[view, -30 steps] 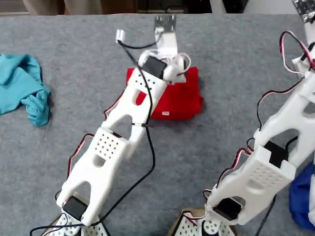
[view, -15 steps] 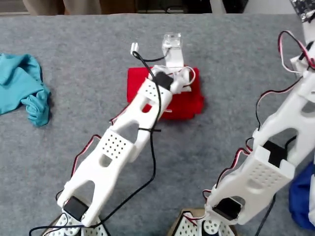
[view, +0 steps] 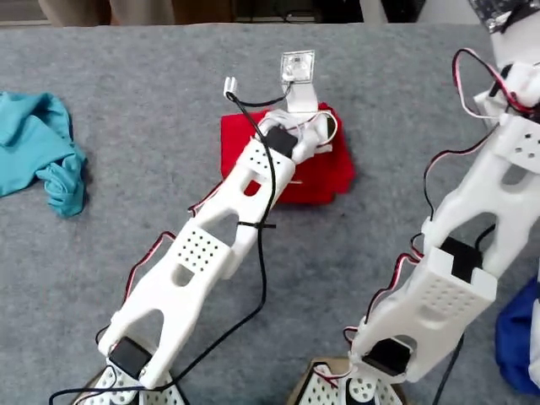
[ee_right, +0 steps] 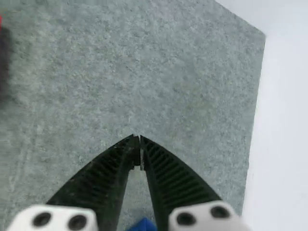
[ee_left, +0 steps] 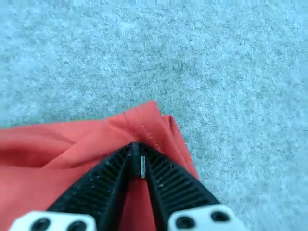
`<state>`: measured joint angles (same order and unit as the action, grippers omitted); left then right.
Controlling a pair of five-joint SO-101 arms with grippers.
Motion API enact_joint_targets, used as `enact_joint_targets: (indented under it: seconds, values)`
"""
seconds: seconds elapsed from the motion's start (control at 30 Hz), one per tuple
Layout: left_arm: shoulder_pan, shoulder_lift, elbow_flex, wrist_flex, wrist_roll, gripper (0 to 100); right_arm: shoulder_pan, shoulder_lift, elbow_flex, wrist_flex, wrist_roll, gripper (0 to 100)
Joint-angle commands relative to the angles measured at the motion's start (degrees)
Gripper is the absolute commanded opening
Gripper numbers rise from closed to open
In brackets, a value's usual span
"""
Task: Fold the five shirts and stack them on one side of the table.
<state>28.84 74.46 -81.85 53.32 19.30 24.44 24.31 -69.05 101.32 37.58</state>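
The left gripper's (ee_left: 137,156) black ribbed fingers (ee_left: 110,178) are pressed together tip to tip. Their tips rest on the red shirt (ee_left: 72,144), just short of one of its corners. A crease in the cloth runs up to the tips, but I cannot tell whether any fabric is caught between them. Beyond that corner lies the grey felt table (ee_left: 216,72).

In the high view the red shirt (view: 325,173) is a folded, roughly square pad near the middle of the table, toward the far edge. The left arm stretches across it from the near side.

The right gripper (ee_right: 139,147) is clenched as well, with nothing between its fingers. It hangs over bare grey felt close to the table's right edge.

A blue shirt (view: 513,337) lies bunched at the near right corner, beside the right arm. A teal shirt (view: 34,148) lies crumpled at the left edge, well apart from the red one.
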Motion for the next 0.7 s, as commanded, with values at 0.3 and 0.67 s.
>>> enact_joint_targets:
  seconds: [0.3,0.67]
  values:
    - [-5.45,-13.58,-13.63,34.55,-10.73,2,-10.51,-14.11,16.84,0.97,-20.22,1.9]
    - [-10.37,-25.19,-12.31,47.65,-16.79,2,-21.85,-36.09,44.97,0.7,-31.74,2.0]
